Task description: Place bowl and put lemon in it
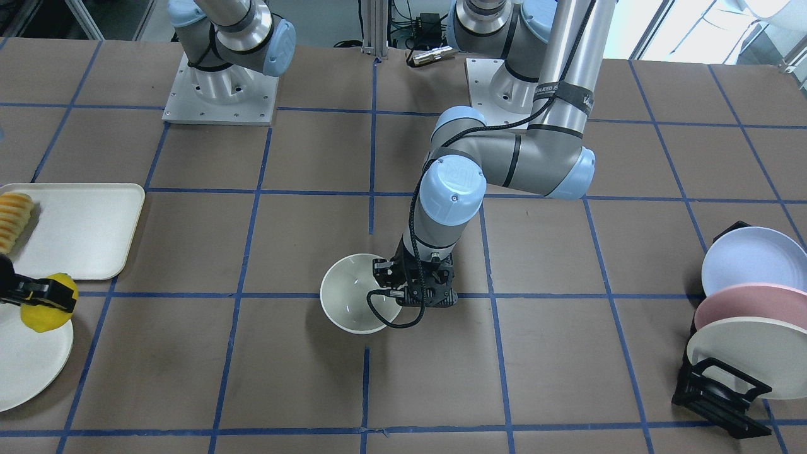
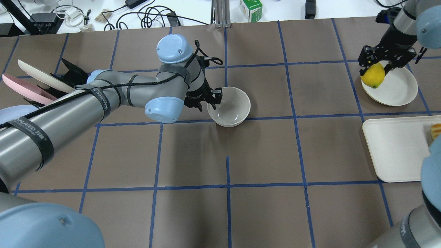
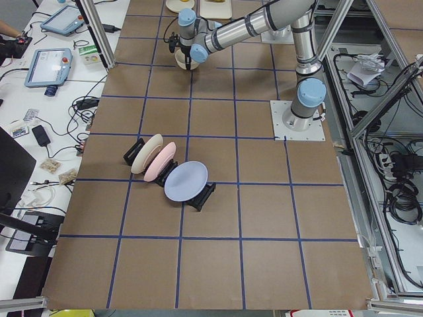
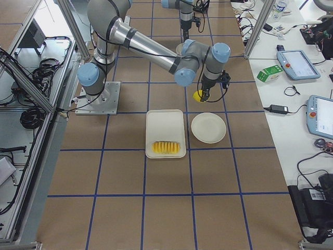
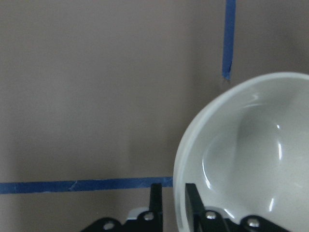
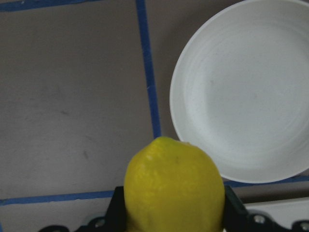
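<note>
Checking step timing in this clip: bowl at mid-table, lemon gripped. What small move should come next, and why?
Probably the left claw should move clear of the bowl. Its fingers stand open around the rim, and the bowl seems to rest on the table. The right claw holds the lemon over by the plate, so leaving the bowl clears its way.
</note>
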